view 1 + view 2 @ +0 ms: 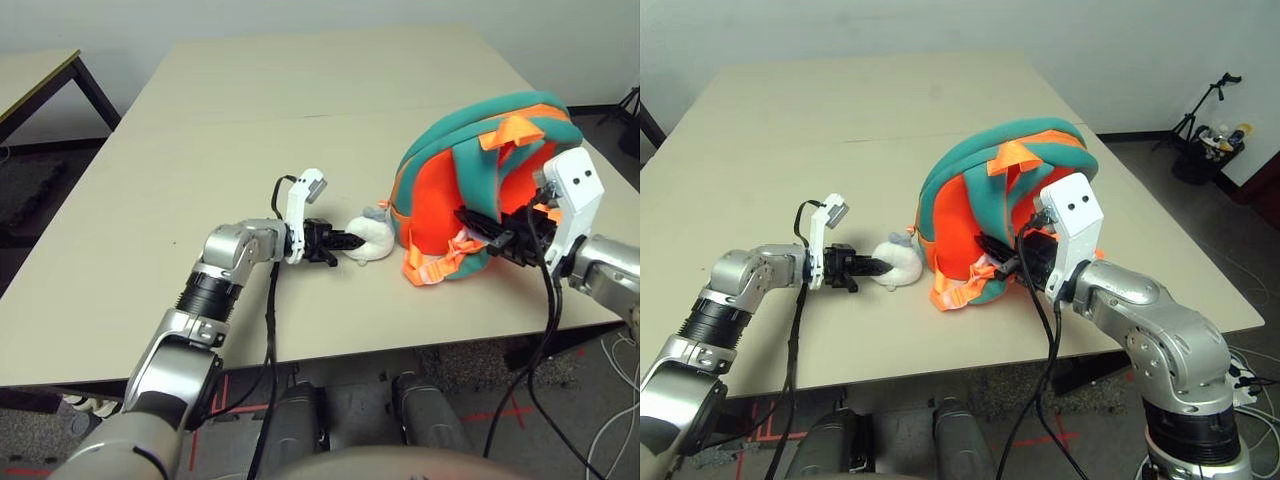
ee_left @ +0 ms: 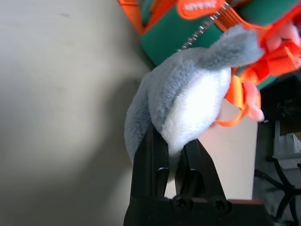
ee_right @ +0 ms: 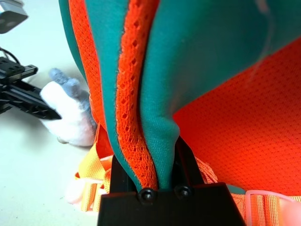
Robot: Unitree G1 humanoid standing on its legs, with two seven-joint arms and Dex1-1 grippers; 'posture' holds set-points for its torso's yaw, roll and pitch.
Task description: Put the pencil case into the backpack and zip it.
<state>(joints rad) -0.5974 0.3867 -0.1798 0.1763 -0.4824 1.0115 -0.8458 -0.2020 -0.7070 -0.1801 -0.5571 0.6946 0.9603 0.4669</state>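
Nearest, the right end effector is clamped on a fold of the backpack's teal and orange fabric. Left of it, the left end effector is clamped on the plush charm, which lies on the worktop against the backpack. The backpack stands upright at right centre. Its fabric looks soft and light and folds under grip; a seam or edge probably gives the firmest hold. The pencil case cannot be located.
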